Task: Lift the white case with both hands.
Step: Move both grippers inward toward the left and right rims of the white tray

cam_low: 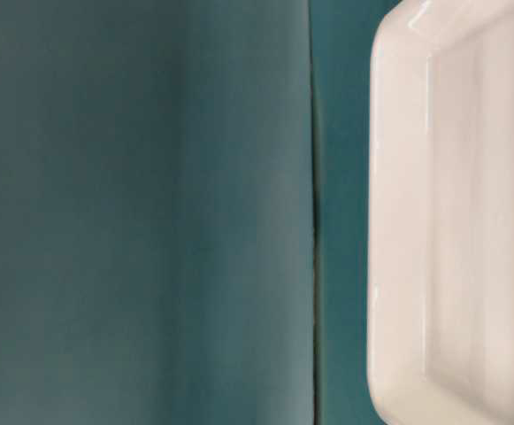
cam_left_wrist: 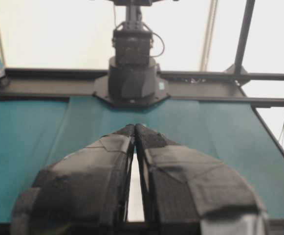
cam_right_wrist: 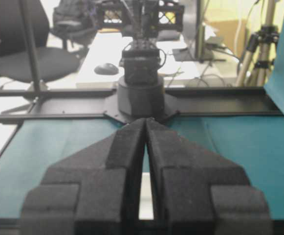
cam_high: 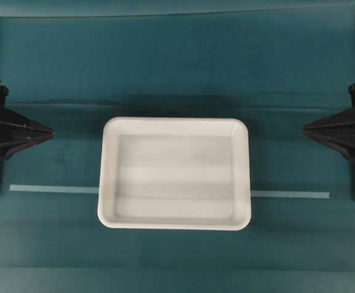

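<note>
The white case [cam_high: 174, 177] lies flat on the teal table, midway between the two arms, and its interior holds nothing. The table-level view shows only one end of the white case [cam_low: 451, 221]. My left gripper [cam_high: 52, 131] hovers at the left edge, its tip pointing at the case and well apart from its rim. My right gripper [cam_high: 304, 128] mirrors it on the right, also apart. In the wrist views the left gripper [cam_left_wrist: 135, 126] and right gripper [cam_right_wrist: 145, 121] have their tips together, shut on nothing. A white sliver of the case [cam_left_wrist: 135, 196] [cam_right_wrist: 145, 196] shows behind each pair of jaws.
A pale tape strip [cam_high: 55, 188] runs across the table and passes under the case. A seam [cam_low: 313, 221] crosses the teal cloth. Each wrist view faces the opposite arm's base [cam_left_wrist: 132, 73] [cam_right_wrist: 141, 93]. A chair [cam_right_wrist: 34, 44] and a tripod [cam_right_wrist: 259, 44] stand beyond the table.
</note>
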You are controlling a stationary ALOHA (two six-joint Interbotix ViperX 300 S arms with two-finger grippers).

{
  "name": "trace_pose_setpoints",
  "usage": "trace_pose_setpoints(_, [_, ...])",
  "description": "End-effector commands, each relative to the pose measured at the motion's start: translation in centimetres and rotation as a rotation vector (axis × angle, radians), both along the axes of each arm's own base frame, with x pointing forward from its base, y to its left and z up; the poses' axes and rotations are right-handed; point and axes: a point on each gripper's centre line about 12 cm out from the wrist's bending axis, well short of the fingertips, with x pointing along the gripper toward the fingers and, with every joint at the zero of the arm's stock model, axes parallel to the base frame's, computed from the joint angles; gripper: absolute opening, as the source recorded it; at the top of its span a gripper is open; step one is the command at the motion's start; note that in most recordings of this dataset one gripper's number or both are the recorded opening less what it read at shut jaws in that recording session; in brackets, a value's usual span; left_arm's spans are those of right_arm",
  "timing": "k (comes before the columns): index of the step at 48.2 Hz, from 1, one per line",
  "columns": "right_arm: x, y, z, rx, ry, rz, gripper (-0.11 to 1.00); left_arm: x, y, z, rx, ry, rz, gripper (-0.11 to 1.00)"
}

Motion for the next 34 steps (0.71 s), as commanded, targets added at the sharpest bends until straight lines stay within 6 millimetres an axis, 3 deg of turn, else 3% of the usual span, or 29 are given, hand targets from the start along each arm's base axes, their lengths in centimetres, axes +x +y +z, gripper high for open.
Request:
trace_pose_setpoints(1, [0.1, 0.1, 0.3, 0.024, -0.009, 0.006, 0.09, 0.7, -1.0, -0.1, -0.047, 0.024, -0.056, 0.14])
trace_pose_setpoints(4, [0.3, 0.0, 0.5, 0.114, -0.003, -0.001, 0.06, 1.1, -1.3, -0.6, -0.108, 0.048, -0.071, 0.15])
trace_pose_setpoints(7, [0.3, -0.2, 0.3, 0.215, 0.016, -0.009, 0.00, 1.4, -1.3, -0.8, -0.179, 0.064, -0.077, 0.06])
trace_pose_setpoints(13, [0.4, -0.3, -0.3, 0.369, 0.072, -0.010, 0.00, 1.8, -1.4, -0.7, -0.299, 0.073, -0.084, -0.02])
trace_pose_setpoints(25, [1.1, -0.5, -0.8, 0.774, 0.167, -0.034, 0.00, 2.6, -1.4, 1.4, -0.568, 0.041, -0.112, -0.02])
trace_pose_setpoints(34, [1.9, -0.6, -0.9, 1.034, 0.195, -0.054, 0.00, 2.7, -1.1, 1.5, -0.865, 0.043, -0.120, -0.02])
